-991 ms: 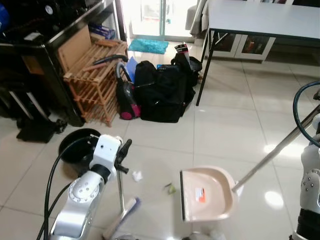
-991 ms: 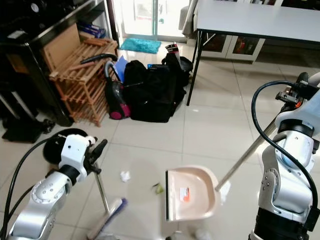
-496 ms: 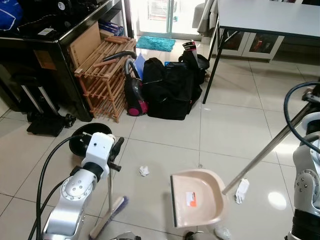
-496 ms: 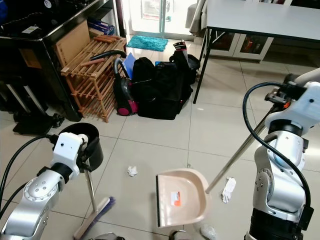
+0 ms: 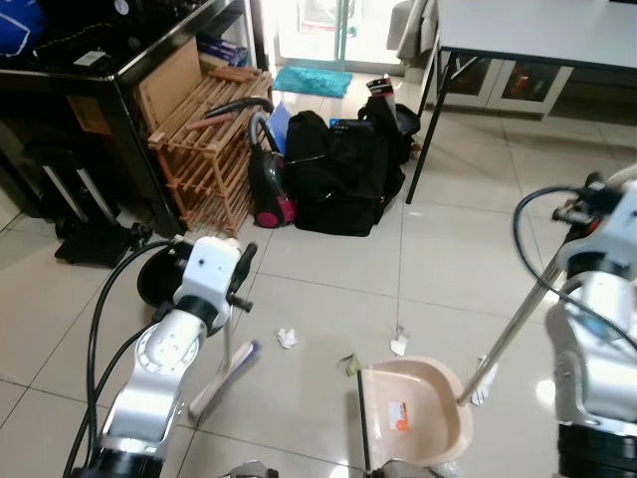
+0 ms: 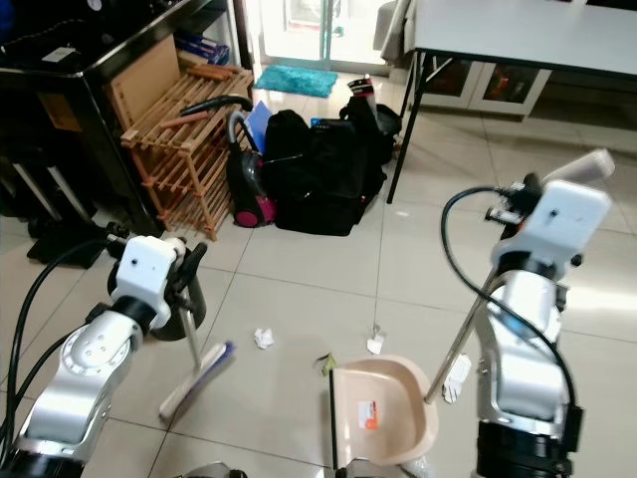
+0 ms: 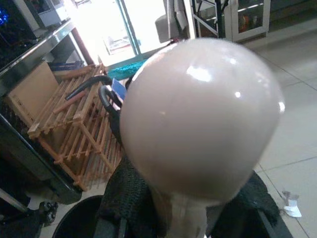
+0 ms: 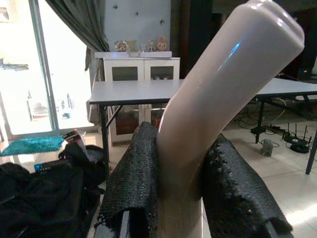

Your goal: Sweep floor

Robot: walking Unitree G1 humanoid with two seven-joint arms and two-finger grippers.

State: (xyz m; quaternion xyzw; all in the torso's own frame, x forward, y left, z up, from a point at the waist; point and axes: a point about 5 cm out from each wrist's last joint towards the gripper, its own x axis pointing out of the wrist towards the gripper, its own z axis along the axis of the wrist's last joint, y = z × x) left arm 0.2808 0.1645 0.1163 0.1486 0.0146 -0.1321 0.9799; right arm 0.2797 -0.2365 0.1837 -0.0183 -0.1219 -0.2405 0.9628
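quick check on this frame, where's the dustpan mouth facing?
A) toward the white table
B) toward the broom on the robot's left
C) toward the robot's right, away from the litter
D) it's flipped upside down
B: the dustpan sits flat on the tiles with its open straight edge turned to the robot's left, where the broom head rests, with a paper scrap lying between them.

Daylight poured in through the glass door point(image 5: 320, 25) and blew it out white on my feed. Glare sat on the floor tiles point(image 5: 545, 395); the broom knob point(image 7: 198, 116) loomed soft and blurred.
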